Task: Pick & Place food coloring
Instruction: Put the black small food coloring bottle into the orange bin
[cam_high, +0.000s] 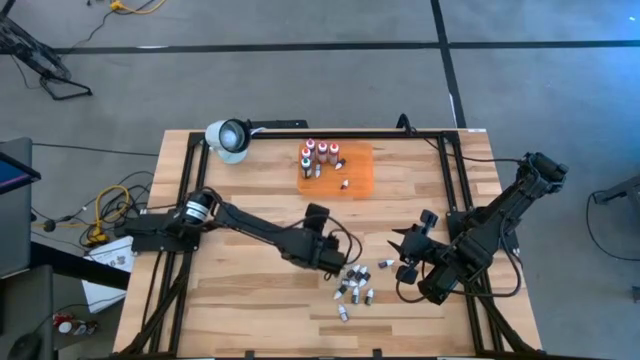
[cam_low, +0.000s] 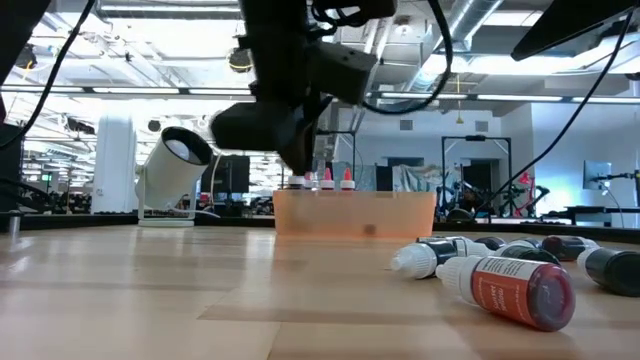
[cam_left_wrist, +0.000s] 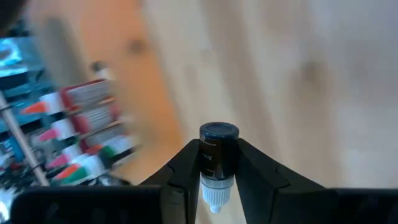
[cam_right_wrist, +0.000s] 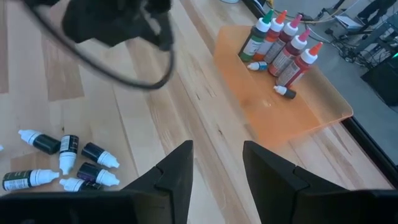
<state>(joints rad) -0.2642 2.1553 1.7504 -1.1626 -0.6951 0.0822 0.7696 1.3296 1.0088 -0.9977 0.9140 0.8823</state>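
Food coloring bottles lay in two groups in the high view: several stood on the orange mat (cam_high: 345, 172) at about 12 o'clock on the table, and a loose pile (cam_high: 354, 288) lay on the wood at about 5 o'clock. The left gripper (cam_high: 335, 252) hovered just beside that pile, and the right gripper (cam_high: 407, 243) waited at 3 o'clock.

In the low view, lying bottles, a red one (cam_low: 515, 290) nearest, showed that much was left to move.

In the left wrist view, the left gripper (cam_left_wrist: 216, 171) was clamped on a small dark bottle (cam_left_wrist: 218, 152), so one more transfer seemed under way.

In the right wrist view, the right gripper (cam_right_wrist: 217, 163) stood apart, holding nothing, with the upright bottles (cam_right_wrist: 283, 43) on the mat beyond.
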